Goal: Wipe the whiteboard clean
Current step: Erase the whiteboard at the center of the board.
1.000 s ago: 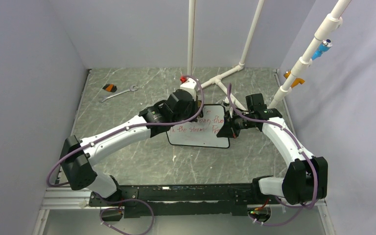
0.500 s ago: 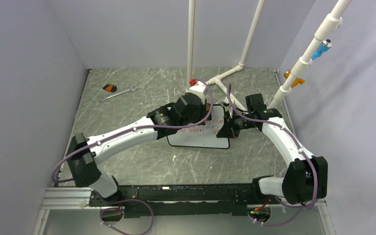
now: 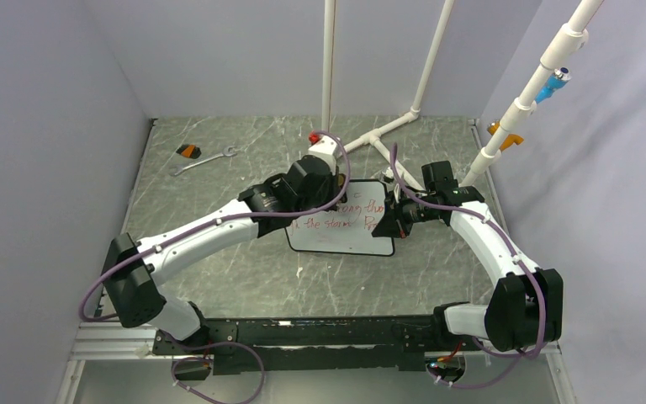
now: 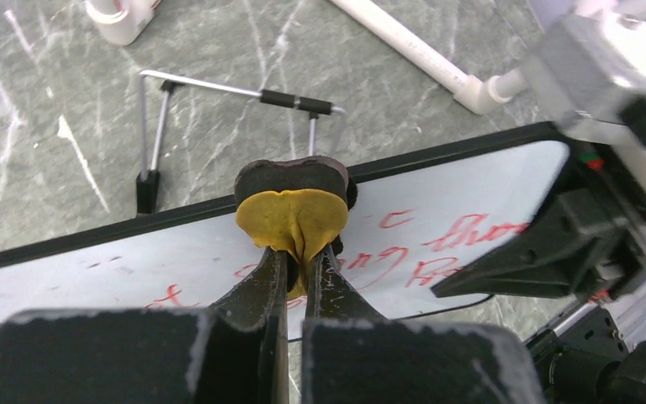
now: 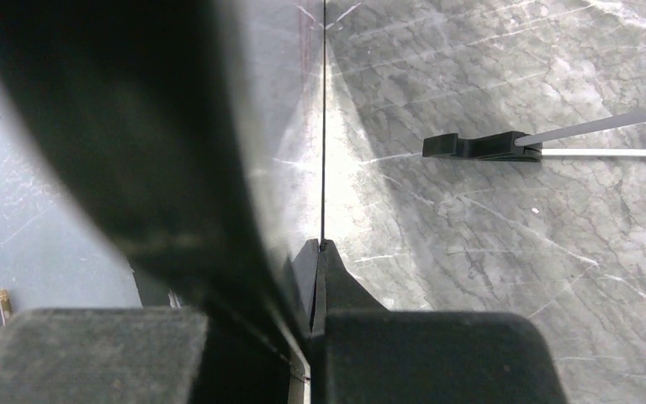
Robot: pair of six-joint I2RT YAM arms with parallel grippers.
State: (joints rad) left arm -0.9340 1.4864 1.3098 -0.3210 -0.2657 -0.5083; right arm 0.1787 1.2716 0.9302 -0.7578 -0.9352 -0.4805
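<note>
Evidently the right gripper (image 5: 317, 252) is clamped on the right edge of the whiteboard (image 3: 342, 236), at the centre of the top view, to steady it. The left gripper (image 4: 296, 268) pinches a yellow eraser pad (image 4: 293, 215) against the board's upper part, beside the red writing (image 4: 442, 240).

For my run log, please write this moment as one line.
left arm: jaws shut on eraser, at whiteboard top edge | right arm: jaws shut on whiteboard right edge | red writing: present
</note>
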